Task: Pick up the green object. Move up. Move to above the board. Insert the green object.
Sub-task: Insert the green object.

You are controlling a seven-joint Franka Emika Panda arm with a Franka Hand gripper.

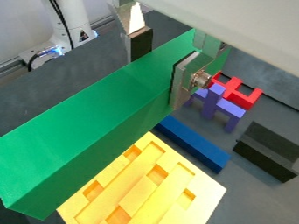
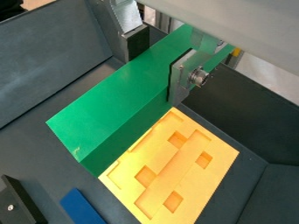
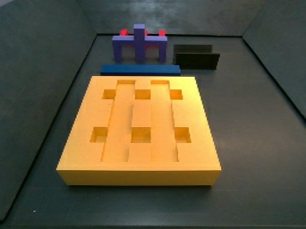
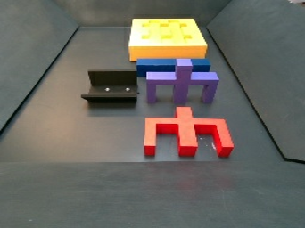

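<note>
Now | gripper [image 2: 155, 54] clamps smooth green object [image 2: 122, 109] | above grooved yellow board [image 2: 176, 171]

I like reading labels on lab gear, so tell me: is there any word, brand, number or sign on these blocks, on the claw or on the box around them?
None can be read in any view.
The green object, shut in the claw: plain.
The board: plain; only grooves and square holes.
The blue bar, purple piece and red piece: plain.
The fixture: two small pale dots, not writing.
</note>
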